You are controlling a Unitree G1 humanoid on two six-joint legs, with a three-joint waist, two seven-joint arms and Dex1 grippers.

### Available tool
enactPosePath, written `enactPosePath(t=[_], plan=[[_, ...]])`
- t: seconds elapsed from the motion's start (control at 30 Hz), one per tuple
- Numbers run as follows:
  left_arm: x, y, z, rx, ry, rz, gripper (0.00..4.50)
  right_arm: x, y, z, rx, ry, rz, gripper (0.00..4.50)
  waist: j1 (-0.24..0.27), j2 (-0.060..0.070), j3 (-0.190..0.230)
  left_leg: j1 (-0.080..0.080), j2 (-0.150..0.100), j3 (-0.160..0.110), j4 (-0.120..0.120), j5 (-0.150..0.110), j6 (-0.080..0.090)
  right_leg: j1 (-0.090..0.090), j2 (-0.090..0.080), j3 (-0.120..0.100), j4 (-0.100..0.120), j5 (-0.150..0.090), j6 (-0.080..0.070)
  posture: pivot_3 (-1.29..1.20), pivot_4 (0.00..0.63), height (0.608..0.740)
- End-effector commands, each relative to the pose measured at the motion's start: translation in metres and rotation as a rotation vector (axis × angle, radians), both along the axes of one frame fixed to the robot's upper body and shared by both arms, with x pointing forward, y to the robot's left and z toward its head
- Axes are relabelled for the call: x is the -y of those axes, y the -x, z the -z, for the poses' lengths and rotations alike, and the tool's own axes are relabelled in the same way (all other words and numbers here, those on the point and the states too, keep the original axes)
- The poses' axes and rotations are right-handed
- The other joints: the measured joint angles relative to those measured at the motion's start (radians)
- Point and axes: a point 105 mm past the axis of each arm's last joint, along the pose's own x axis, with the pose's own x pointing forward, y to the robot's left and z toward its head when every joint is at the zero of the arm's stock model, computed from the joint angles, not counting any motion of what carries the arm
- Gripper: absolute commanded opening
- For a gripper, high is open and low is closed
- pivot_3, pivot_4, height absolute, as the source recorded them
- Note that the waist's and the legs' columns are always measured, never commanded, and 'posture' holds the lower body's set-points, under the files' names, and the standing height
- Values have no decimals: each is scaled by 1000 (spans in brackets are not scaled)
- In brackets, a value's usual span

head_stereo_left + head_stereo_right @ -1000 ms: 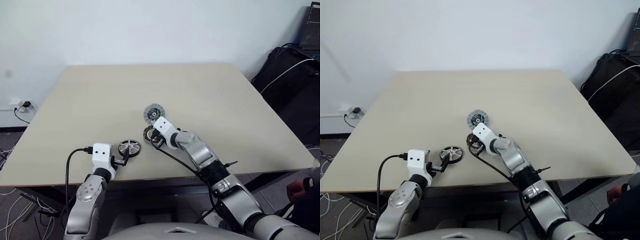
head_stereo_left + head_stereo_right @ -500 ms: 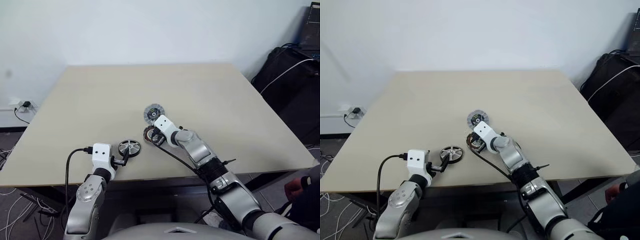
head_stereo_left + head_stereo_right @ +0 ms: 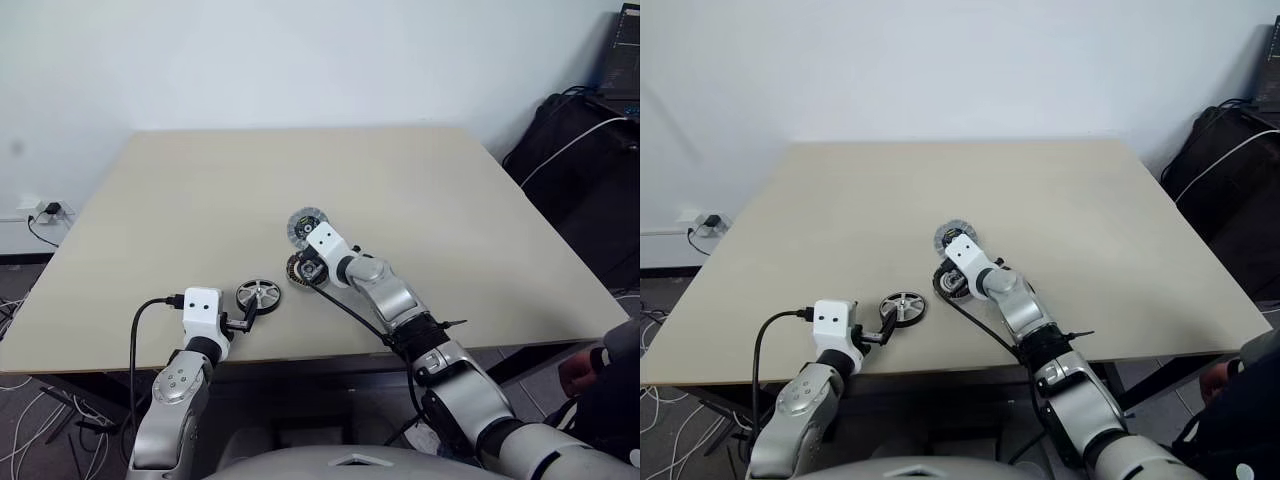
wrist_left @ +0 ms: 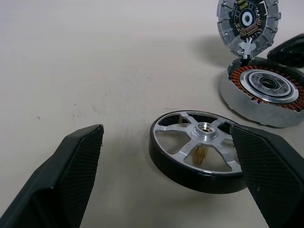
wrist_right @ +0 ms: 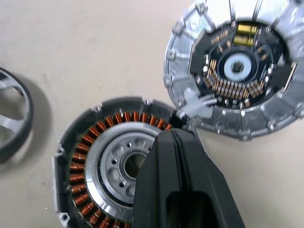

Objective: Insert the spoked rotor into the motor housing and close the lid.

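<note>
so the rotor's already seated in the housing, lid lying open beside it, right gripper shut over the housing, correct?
Not quite: the spoked rotor lies on the table apart from the motor housing, between the open left gripper's fingers, as the left wrist view shows. The lid and shut right gripper are as you say.

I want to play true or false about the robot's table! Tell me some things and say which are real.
1. The rotor sits inside the housing. False: it lies on the table beside it.
2. The left claw is open around the rotor. True.
3. The right claw is open wide. False: its fingers are shut together over the housing.
4. The lid lies open, its inside face showing. True.
5. The lid is far from the housing. False: they lie side by side, joined at the edge.
</note>
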Motion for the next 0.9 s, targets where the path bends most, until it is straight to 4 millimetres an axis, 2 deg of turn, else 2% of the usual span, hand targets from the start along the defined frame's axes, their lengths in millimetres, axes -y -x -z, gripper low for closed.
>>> enactPosePath(t=[0.03, 0.13, 0.27, 0.9], plan=[[2, -4, -9, 42, 3, 7, 4500, -8, -2, -18, 41, 1, -47, 20, 0, 0, 0, 0, 0, 0, 0, 0, 0, 0, 0, 0, 0, 0, 0, 0, 0, 740], [3, -5, -9, 42, 5, 7, 4500, -8, -1, -16, 21, 23, -61, 573, 1, 0, 0, 0, 0, 0, 0, 0, 0, 0, 0, 0, 0, 0, 0, 0, 0, 740], [3, -4, -9, 42, 7, 5, 4500, -6, 0, -12, 18, 81, -76, 1873, 0, 0, 0, 0, 0, 0, 0, 0, 0, 0, 0, 0, 0, 0, 0, 0, 0, 740], [3, -5, -9, 47, 13, -4, 4500, -1, -7, -5, -18, 165, -104, 1873, 0, 0, 0, 0, -1, 0, 0, 0, 0, 0, 0, 0, 0, 0, 0, 0, 0, 740]])
